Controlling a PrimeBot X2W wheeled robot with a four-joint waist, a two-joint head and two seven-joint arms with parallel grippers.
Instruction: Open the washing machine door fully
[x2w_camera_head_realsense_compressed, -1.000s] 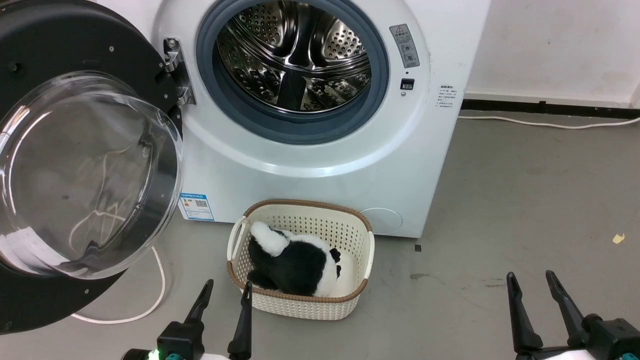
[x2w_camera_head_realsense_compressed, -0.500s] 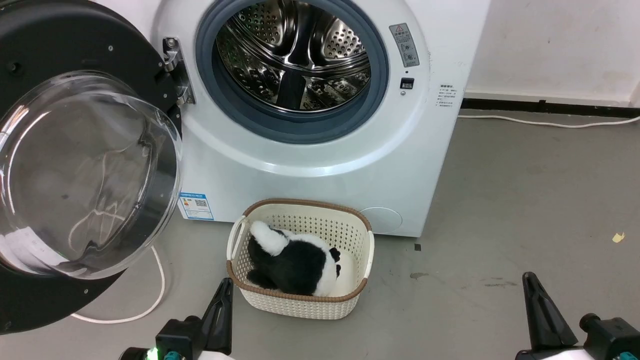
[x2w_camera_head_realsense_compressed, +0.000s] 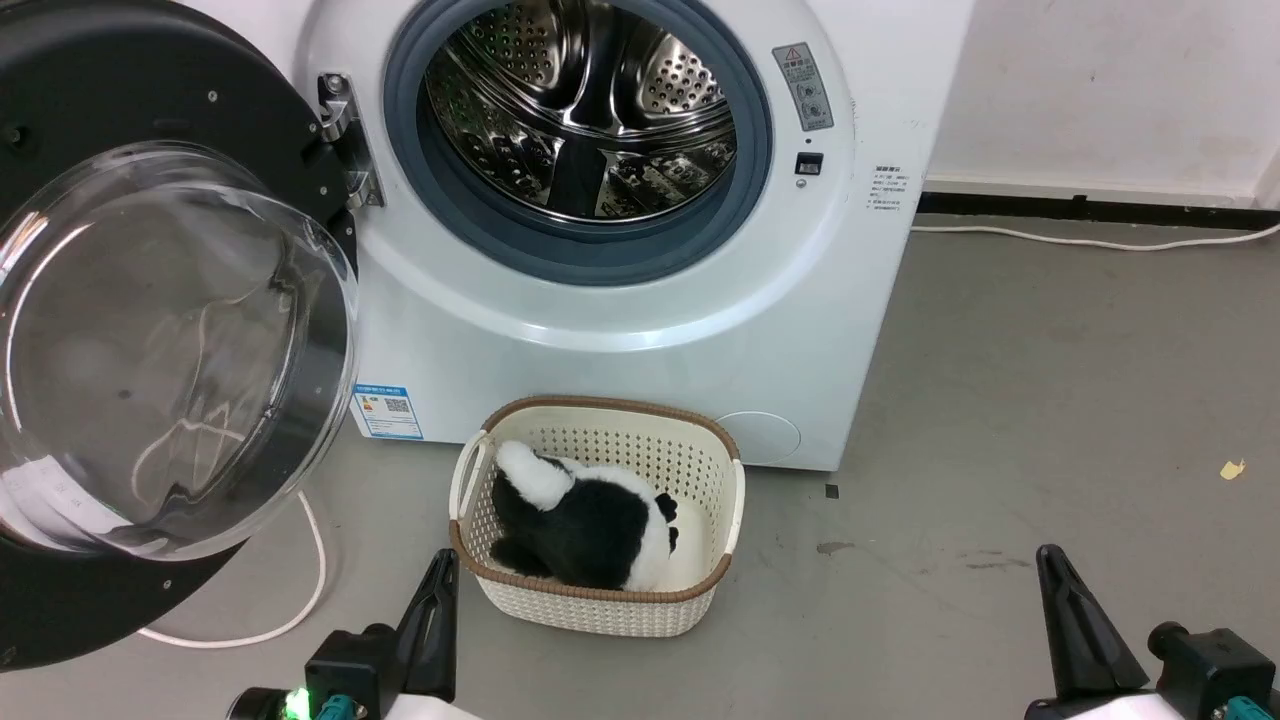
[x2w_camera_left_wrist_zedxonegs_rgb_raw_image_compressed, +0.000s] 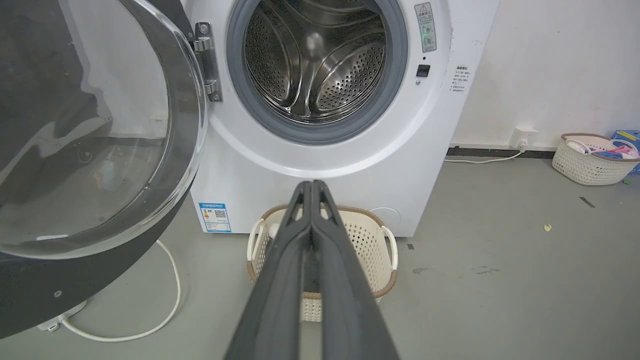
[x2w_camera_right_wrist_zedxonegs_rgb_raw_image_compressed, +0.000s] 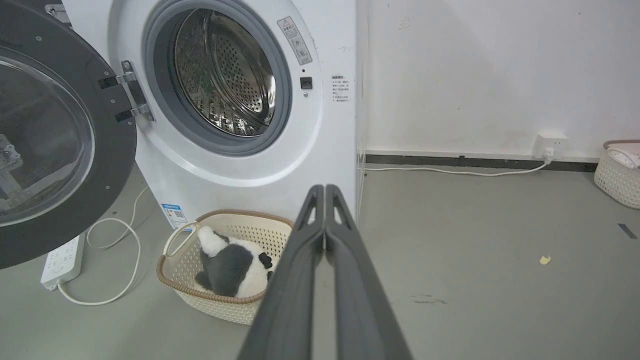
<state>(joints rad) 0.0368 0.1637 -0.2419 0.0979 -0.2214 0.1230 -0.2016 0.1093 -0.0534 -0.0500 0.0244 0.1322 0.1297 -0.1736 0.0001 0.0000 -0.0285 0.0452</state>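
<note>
The door (x2w_camera_head_realsense_compressed: 170, 350) stands swung wide at nine o'clock of the washer (x2w_camera_head_realsense_compressed: 620, 330). In the wrist views the left gripper (x2w_camera_left_wrist_zedxonegs_rgb_raw_image_compressed: 311, 186) and right gripper (x2w_camera_right_wrist_zedxonegs_rgb_raw_image_compressed: 325, 189) have their fingers pressed together, empty, apart from the door. A basket (x2w_camera_head_realsense_compressed: 600, 605) sits at the washer's six o'clock. The right wrist view adds a power strip (x2w_camera_right_wrist_zedxonegs_rgb_raw_image_compressed: 62, 262) at eight o'clock.

Wide open washing machine door (x2w_camera_head_realsense_compressed: 110, 100) hangs at left of washing machine (x2w_camera_head_realsense_compressed: 640, 330), glass bowl facing out. Just before washing machine: cream basket (x2w_camera_head_realsense_compressed: 600, 408) with black-white plush toy (x2w_camera_head_realsense_compressed: 590, 520). Farther out before washing machine: left gripper (x2w_camera_head_realsense_compressed: 441, 562), right gripper (x2w_camera_head_realsense_compressed: 1047, 558), fingers together, empty.
</note>
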